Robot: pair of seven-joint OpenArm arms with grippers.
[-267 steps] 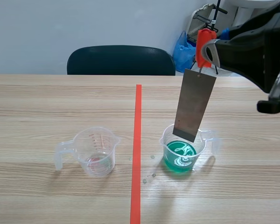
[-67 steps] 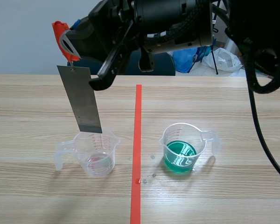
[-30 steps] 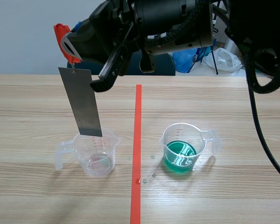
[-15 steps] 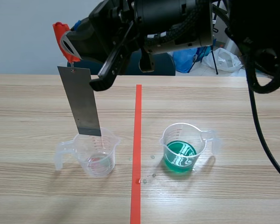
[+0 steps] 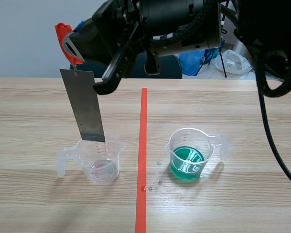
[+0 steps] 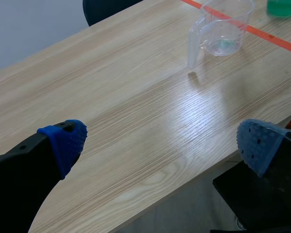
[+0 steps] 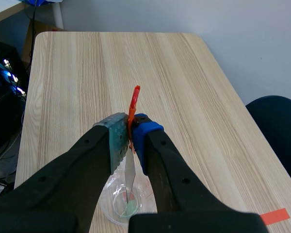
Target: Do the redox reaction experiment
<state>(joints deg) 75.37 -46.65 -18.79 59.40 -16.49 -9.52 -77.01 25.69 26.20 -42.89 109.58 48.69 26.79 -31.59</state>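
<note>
The right hand is clamped on a red clip. The strip hangs from the clip below the hand, over the clear cup. The left hand is spread wide and empty, with the cup far ahead.

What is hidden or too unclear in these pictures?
- Scene view: the metal sheet ends at the rim of the clear cup; how deep it hangs is unclear.
- Right wrist view: the sheet shows only edge-on under the clip.
- Left wrist view: the green cup is cut by the edge.
- Scene view: that cup's scale marks are too small.
</note>
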